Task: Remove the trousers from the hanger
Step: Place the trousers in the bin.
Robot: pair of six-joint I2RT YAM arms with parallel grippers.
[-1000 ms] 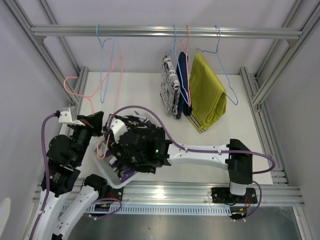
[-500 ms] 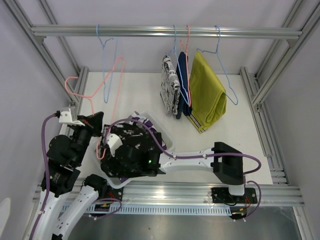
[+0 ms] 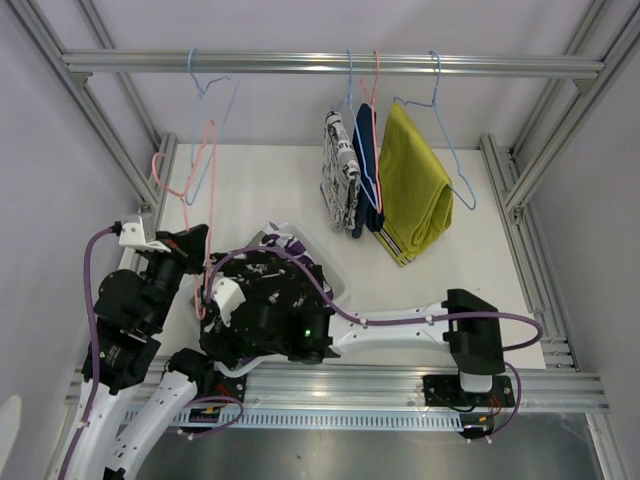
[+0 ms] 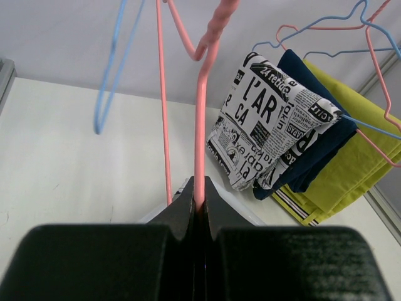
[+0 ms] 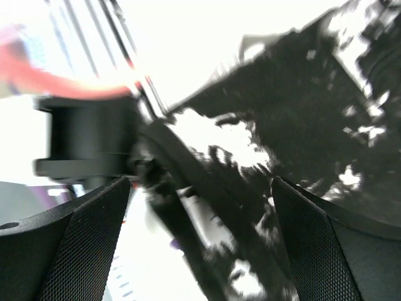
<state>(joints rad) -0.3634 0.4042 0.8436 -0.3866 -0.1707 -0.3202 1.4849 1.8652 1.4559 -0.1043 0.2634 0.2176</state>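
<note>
I count five pairs of trousers. Three hang folded on hangers from the rail (image 3: 330, 63): a white print pair (image 3: 340, 180), a navy pair (image 3: 366, 165) and a mustard pair (image 3: 415, 185). Two lie in the white bin (image 3: 337, 287): a black-and-white splotched pair (image 3: 275, 280) over a purple camouflage pair (image 3: 291, 243). The left gripper (image 4: 199, 200) is held level, clenched on a bare pink hanger (image 4: 200, 125). My right arm reaches left across the table, and its gripper (image 5: 200, 188) is over the splotched pair with fingers spread. That view is blurred.

table (image 3: 275, 185): white | near-left: white bin (image 3: 338, 283) | inside: trousers (image 3: 292, 243)
</note>
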